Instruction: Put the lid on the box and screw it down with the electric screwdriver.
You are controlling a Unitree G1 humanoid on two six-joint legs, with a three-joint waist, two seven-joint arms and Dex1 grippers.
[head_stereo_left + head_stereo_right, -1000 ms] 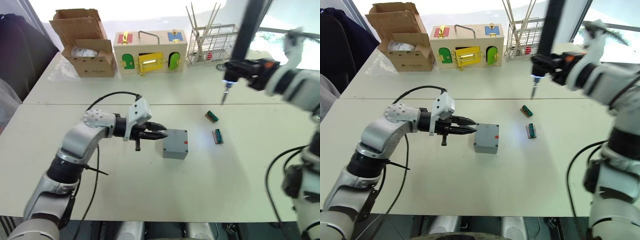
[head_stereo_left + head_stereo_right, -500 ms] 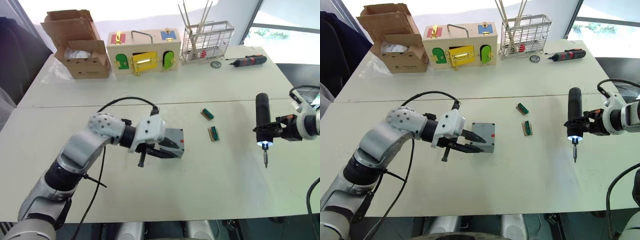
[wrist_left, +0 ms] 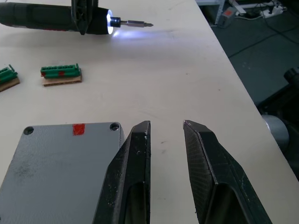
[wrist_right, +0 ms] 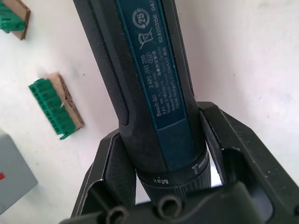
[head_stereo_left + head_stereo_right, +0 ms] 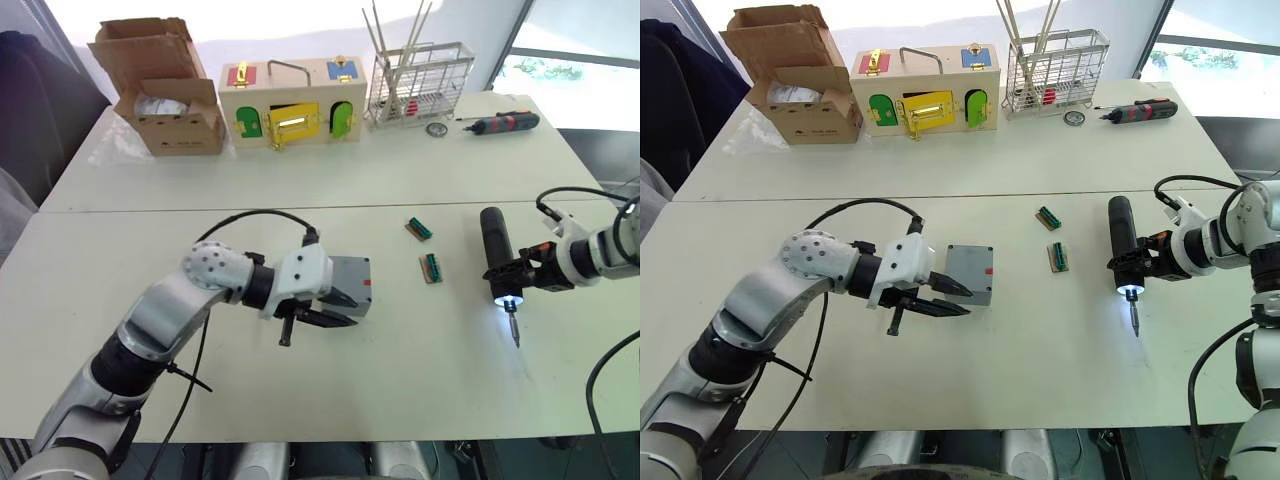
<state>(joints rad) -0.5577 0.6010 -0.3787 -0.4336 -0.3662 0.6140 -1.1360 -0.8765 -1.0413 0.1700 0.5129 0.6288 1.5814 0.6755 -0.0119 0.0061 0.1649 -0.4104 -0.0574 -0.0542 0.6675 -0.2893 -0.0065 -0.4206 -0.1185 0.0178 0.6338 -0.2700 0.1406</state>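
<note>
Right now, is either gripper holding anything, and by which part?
The right gripper holds the electric screwdriver, its fingers clamped round the barrel near the lit tip. The left gripper is nearly shut beside the box, holding nothing.

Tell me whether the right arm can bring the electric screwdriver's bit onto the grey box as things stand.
Probably yes. The right pincer grips the electric screwdriver, and a green connector lies between it and the box. Another sits beside that path, and the left pincer crowds the box's near edge.
</note>
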